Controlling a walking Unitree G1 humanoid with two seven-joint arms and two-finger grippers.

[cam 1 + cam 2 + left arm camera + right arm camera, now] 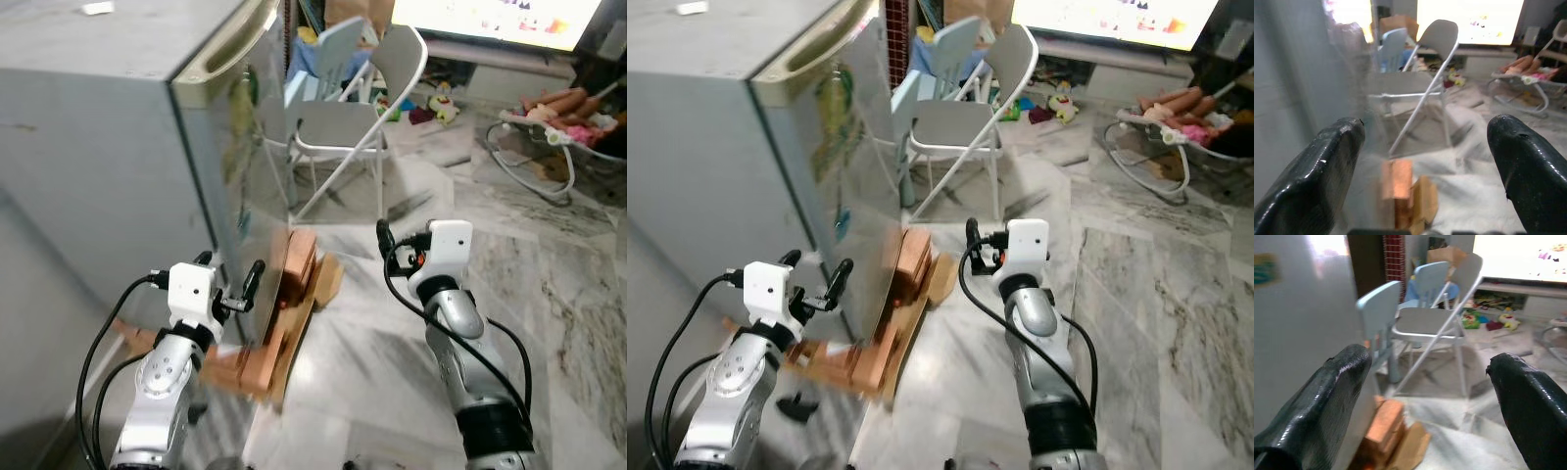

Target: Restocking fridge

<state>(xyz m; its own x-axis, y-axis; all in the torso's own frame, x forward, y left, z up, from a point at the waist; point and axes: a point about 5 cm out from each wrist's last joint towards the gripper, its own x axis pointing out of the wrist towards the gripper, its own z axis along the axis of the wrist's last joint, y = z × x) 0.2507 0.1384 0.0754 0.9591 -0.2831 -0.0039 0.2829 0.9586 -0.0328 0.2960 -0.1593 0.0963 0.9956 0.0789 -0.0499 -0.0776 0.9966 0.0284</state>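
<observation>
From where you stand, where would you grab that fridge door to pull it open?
Probably at the recessed handle along the fridge door's top edge, reaching up from the front. That groove is the only shaped grip showing; the face below is flat. The left tool, open, sits low by the door's edge, well under the handle.

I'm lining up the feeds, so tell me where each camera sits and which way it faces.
Eye views: head, looking down at fridge; both arms show, left tool, right tool.
Left wrist: along its open fingers past the fridge.
Right wrist: along its open fingers.
Shared by all: folding chair, wooden blocks.
</observation>
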